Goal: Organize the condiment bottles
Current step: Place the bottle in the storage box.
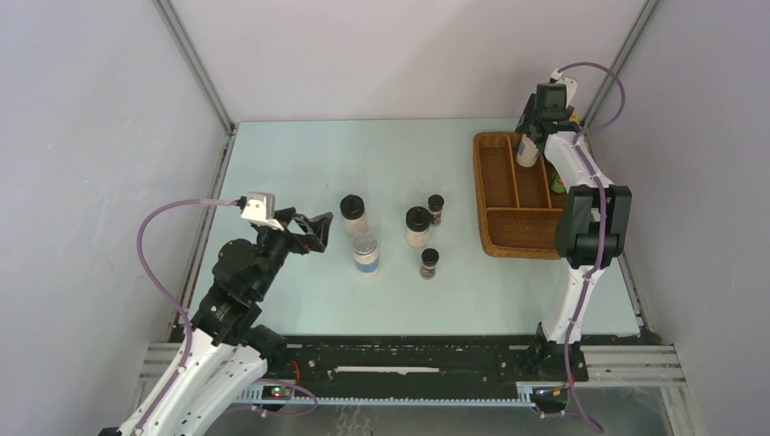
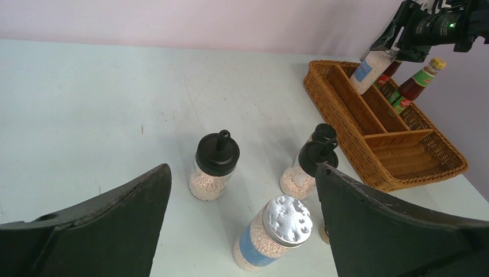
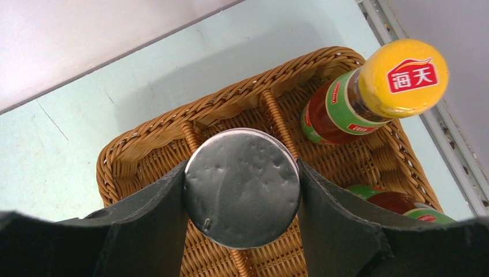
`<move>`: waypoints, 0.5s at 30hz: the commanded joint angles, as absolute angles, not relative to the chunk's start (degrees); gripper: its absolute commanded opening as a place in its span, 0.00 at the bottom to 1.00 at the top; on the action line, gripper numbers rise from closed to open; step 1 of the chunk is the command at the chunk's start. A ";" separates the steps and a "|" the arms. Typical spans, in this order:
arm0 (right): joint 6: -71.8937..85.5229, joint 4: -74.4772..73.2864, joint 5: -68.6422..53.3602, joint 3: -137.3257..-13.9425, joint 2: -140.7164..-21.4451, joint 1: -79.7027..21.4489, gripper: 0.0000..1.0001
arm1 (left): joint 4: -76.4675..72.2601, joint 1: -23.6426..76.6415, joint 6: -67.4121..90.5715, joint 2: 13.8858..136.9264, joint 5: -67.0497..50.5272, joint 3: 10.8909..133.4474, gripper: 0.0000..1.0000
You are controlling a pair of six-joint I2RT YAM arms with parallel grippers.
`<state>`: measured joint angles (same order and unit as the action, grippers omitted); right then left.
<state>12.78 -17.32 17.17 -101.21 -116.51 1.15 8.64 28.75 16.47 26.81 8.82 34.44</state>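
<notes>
Pale surface [image 1: 300, 163]; right gripper [image 3: 242, 187] pinches a silver-lidded blue-label jar [image 2: 369, 72] above the wicker tray [image 1: 495, 241], red sauce bottles [image 3: 369, 92] to its right. Left gripper [image 1: 320, 229] spread, five jars [image 1: 365, 252] standing just ahead of it.

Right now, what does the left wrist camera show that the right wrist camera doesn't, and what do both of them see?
Only the left wrist view: the open left gripper, two black-lidded white jars and a silver-lidded blue-label jar, all standing outside the tray. Only the right wrist view: the red logo on one sauce bottle's yellow-orange cap. Both: the brown wicker divided tray, two red sauce bottles in it, and a second silver-lidded jar held above it by the right gripper.
</notes>
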 commanded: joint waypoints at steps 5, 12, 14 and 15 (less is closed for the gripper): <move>14.10 -13.10 17.21 -105.95 -117.03 1.19 0.00 | 6.50 29.00 15.73 27.31 9.27 32.54 1.00; 14.24 -13.35 17.09 -106.84 -118.08 1.10 0.00 | 6.42 29.00 15.56 27.27 9.40 32.41 1.00; 14.24 -13.36 17.13 -107.09 -118.37 1.02 0.00 | 6.30 29.00 15.47 27.34 9.39 32.34 1.00; 14.24 -13.36 17.14 -107.15 -118.51 0.98 0.00 | 6.32 29.00 15.47 27.38 9.33 32.35 1.00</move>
